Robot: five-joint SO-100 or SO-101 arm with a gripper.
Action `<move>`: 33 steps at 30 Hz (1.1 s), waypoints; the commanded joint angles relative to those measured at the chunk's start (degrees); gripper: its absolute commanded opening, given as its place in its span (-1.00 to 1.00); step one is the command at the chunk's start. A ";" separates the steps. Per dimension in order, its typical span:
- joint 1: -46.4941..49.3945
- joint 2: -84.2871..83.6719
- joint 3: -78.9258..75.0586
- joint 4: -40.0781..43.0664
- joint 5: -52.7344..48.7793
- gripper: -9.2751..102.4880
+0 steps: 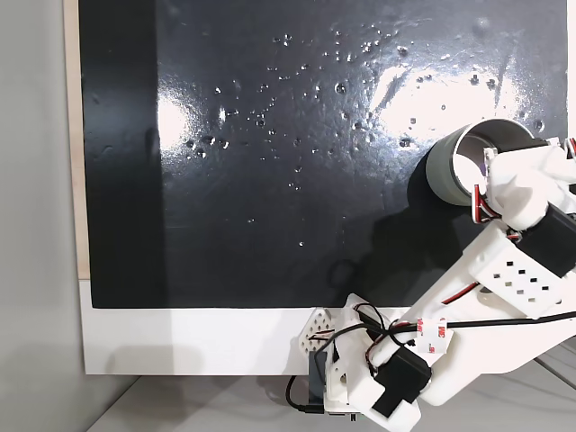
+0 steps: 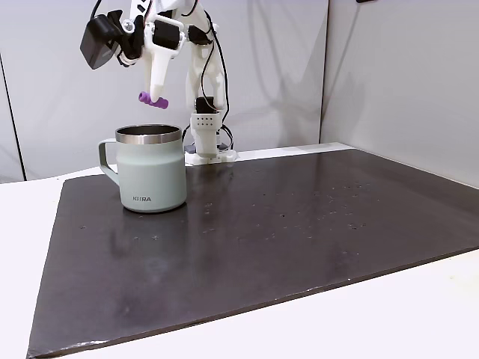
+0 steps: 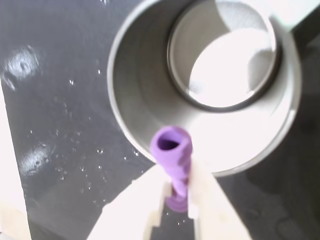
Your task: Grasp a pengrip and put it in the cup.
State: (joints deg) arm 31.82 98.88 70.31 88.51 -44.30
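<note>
Wrist view, nearest first: my gripper [image 3: 176,192], its two white fingers [image 3: 135,210] pinching the pengrip [image 3: 172,152], whose open purple end points at the cup [image 3: 150,145] beyond. The steel inside looks empty. In the side-on fixed view the pengrip [image 2: 153,98] hangs in the gripper [image 2: 156,96] clear above the cup [image 2: 150,176], which stands at the left of the dark mat [image 2: 299,224]. I judge the grasp and the carry done; lowering slightly and releasing remain.
</note>
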 commanded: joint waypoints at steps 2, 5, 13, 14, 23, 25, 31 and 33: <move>2.11 4.83 -4.75 -3.08 -1.85 -0.84; 2.55 5.19 -4.75 -4.66 -1.85 -0.84; 3.34 2.90 -4.66 -5.01 -2.37 -0.45; 3.34 2.64 -4.83 -5.01 -2.37 -0.44; 3.60 2.64 -4.92 -4.39 -3.34 -0.36; 3.69 2.55 -5.10 -4.39 -3.34 -0.36; 3.69 2.64 -5.19 -4.31 -3.34 -0.36; 3.69 2.46 -5.19 -4.31 -3.34 -0.36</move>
State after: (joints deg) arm 34.80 100.46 70.31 85.17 -47.11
